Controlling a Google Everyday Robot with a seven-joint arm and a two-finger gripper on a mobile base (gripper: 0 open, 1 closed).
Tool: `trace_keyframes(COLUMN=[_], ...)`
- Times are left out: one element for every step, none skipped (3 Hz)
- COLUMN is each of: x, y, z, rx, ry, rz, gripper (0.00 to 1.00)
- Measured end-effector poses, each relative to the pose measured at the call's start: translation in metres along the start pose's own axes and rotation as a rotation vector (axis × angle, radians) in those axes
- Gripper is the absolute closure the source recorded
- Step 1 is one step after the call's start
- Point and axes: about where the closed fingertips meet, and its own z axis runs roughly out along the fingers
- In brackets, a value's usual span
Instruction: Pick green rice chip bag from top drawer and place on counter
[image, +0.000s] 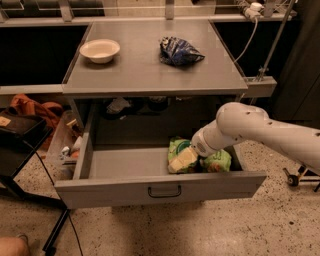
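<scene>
The top drawer (160, 187) is pulled open below the counter (150, 70). The green rice chip bag (217, 161) lies inside it at the front right, partly covered by my arm. My gripper (183, 159) reaches down into the drawer from the right. Its pale yellow tip rests on the left part of the bag. The white arm (260, 130) crosses over the drawer's right side.
A white bowl (100, 50) stands at the counter's back left and a dark blue snack bag (179, 51) at the back middle. Clutter and an orange cloth (35, 107) lie left of the cabinet. A dark stand (20, 132) is at far left.
</scene>
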Motion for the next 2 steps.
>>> trace_keyframes(x=[0.014, 0.024], y=[-0.014, -0.02], z=[0.008, 0.012], rx=[-0.004, 0.007], ry=[-0.007, 0.005], rz=[-0.005, -0.021], gripper=[0.0, 0.0])
